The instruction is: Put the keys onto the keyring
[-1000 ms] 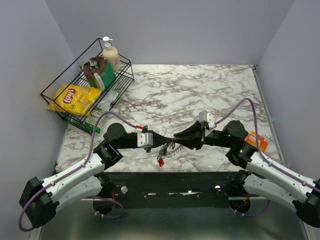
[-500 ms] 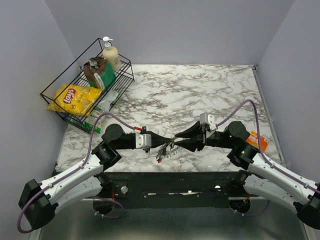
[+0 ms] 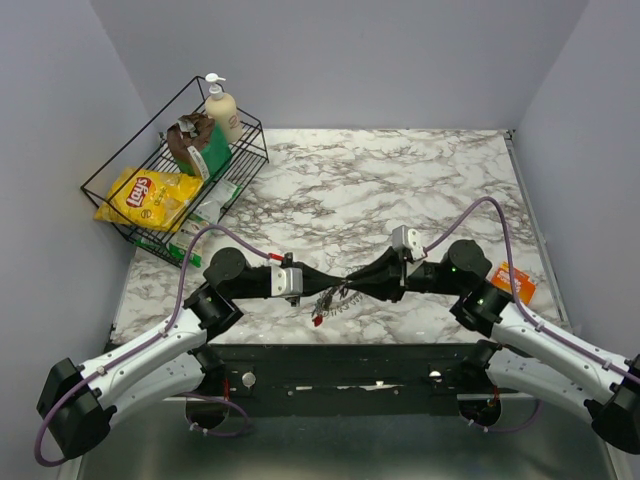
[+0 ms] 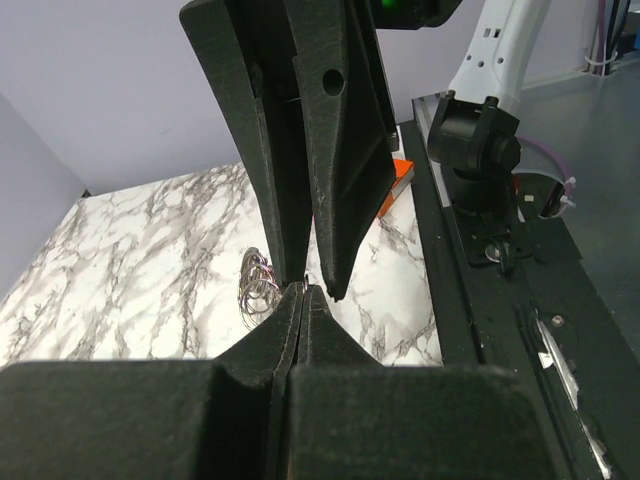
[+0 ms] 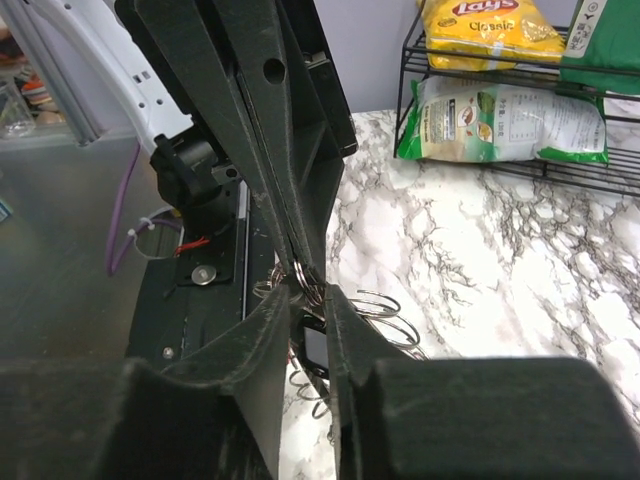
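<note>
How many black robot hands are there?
2. The left hand reaches in from the left and the right hand from the right; their tips meet at the silvery metal keyring near the white marble-patterned table's front edge.

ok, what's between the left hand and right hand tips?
Just the keyring. Top view: left hand and right hand meet nearly tip to tip at it; right wrist view shows its loops at the tips.

My left pincer [image 4: 303, 292] and right pincer [image 5: 305, 297]: matt, fine-grained black plastic; keyring [image 5: 385, 312]: thin, bright silvery metal wire; key [image 3: 319, 321]: red plastic head; tabletop [image 3: 420, 170]: smooth, faintly glossy marble-patterned surface; basket [image 3: 135, 135]: black-coated wire.
</note>
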Robot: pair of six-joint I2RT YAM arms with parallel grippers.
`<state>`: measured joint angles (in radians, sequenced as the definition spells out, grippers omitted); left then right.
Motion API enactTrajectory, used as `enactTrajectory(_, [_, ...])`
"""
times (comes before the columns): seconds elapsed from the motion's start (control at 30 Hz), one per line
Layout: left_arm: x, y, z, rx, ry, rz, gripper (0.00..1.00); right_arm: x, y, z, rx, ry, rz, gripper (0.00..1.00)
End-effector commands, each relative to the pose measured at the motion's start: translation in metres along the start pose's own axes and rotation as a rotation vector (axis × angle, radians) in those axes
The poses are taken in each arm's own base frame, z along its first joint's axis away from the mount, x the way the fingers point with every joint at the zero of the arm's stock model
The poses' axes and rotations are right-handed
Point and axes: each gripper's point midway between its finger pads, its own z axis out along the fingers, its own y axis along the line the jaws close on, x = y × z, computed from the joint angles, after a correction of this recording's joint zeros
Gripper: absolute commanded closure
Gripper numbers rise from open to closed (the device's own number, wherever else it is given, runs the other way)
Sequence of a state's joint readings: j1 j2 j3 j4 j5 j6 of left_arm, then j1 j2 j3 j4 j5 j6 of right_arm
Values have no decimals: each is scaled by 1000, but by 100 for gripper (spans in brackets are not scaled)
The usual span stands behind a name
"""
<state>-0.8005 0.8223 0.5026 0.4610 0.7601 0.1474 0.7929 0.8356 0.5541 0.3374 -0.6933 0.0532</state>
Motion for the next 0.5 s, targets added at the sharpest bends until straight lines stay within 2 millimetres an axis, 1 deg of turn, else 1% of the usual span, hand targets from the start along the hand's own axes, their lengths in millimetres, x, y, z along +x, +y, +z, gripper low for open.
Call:
enactTrajectory(0.0, [-21,-3,3,35,-59,33,100,-3,6,3,-37,-1,-2,81])
enactTrajectory(0.1, [-22,-2,4,39,-64,28,100,-4,6,5,-46,2,8,88])
enactTrajectory(0.13, [-23,-3,5,42,-66,29,100,-2,6,6,-47,8,14,91])
enactTrajectory(0.2, [-24,-2,5,45,-68,27,100,-3,6,7,-52,8,14,95])
enactTrajectory(0.23, [-23,-3,6,48,-66,25,100,-4,5,6,-46,4,13,99])
enactTrajectory(0.47, [-27,0,6,41,-62,28,100,-8,2,4,-19,-7,7,99])
